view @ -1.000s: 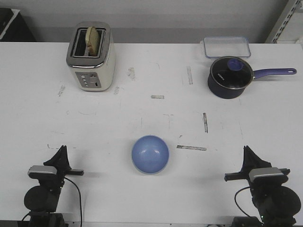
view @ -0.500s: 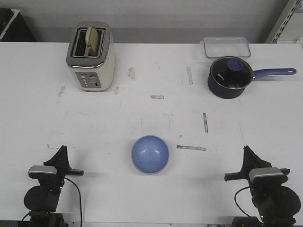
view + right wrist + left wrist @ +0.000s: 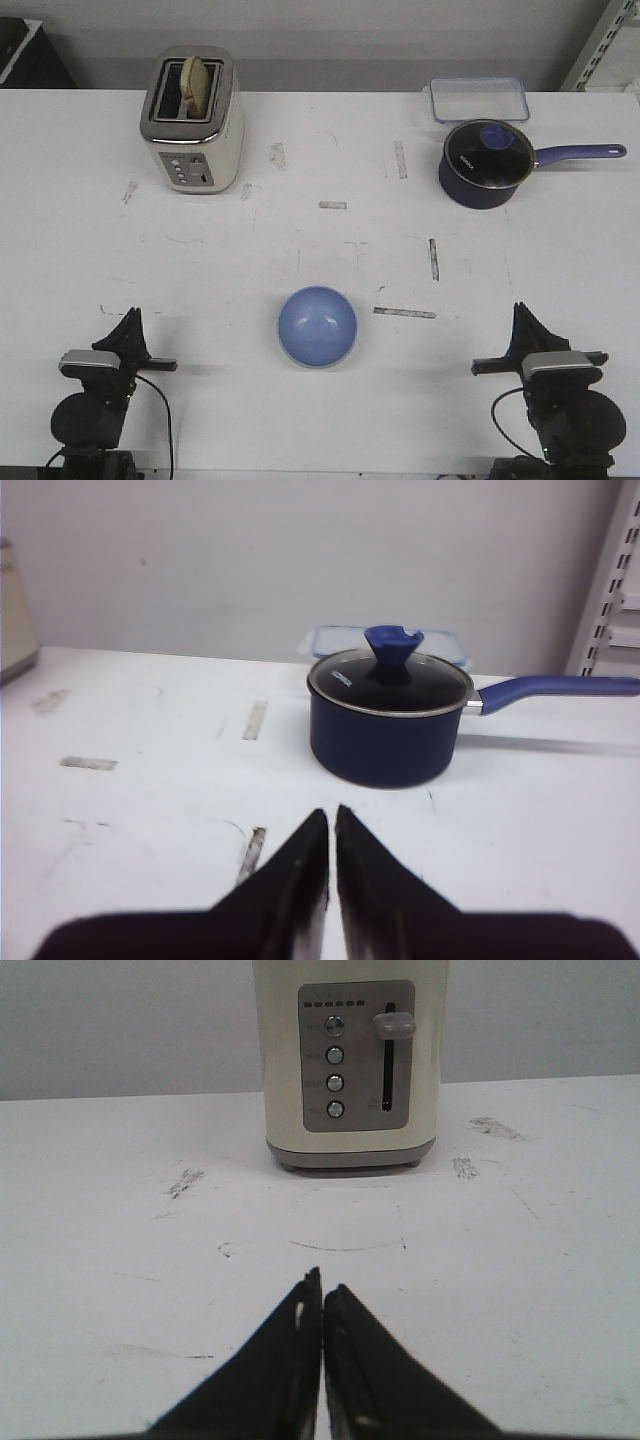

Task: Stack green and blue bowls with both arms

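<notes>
The blue bowl (image 3: 317, 326) sits upright at the front middle of the white table (image 3: 320, 250), between the two arms. A thin pale edge shows under its near rim; I cannot tell whether that is the green bowl, which shows nowhere else. My left gripper (image 3: 130, 318) rests low at the front left, shut and empty, well left of the bowl. It points toward the toaster in the left wrist view (image 3: 322, 1286). My right gripper (image 3: 520, 314) is moving well above the table at the front right, shut and empty, and points toward the saucepan in the right wrist view (image 3: 332, 815). Neither wrist view shows a bowl.
A cream toaster (image 3: 192, 120) with toast stands at the back left, also in the left wrist view (image 3: 348, 1060). A dark navy saucepan (image 3: 484, 164) with a lid and long handle stands at the back right, also in the right wrist view (image 3: 390, 720). A clear lidded container (image 3: 479, 98) lies behind it.
The right arm's wrist has shifted very slightly to the left. The bowl and the left arm have not moved.
</notes>
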### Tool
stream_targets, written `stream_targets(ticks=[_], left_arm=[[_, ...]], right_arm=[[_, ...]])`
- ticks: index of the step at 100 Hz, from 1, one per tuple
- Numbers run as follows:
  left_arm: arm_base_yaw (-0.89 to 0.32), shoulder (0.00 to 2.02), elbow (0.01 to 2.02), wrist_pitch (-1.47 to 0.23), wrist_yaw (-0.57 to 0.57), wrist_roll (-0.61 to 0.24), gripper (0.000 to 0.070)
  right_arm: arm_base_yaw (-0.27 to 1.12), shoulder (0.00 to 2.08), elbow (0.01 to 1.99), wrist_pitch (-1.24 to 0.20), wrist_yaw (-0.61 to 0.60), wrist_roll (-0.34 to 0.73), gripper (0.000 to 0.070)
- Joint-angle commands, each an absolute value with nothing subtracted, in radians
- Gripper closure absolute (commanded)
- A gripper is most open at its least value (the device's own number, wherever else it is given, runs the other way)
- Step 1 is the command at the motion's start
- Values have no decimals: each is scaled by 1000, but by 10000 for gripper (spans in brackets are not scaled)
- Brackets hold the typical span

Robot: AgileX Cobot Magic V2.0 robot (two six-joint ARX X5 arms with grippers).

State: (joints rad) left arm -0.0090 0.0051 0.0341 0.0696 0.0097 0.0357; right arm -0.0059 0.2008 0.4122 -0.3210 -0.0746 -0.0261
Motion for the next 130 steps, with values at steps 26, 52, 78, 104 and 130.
stream_targets(ticks=[26,52,78,104,130], left_arm=[[-10,3,13,83,13,33,699],[-10,4,13,82,13,33,699],[-10,3,13,80,13,33,699],[-10,3,13,80,13,33,699],[-10,3,13,81,13,33,699]], right_arm=[[-42,41,147,-171,-79,-16,699],[-43,1,13,-99,-78,-15,699],[-43,1,13,-105,-78,-16,699],[-43,1,13,-105,-78,-16,699],[-43,1,13,-105,-78,-16,699]])
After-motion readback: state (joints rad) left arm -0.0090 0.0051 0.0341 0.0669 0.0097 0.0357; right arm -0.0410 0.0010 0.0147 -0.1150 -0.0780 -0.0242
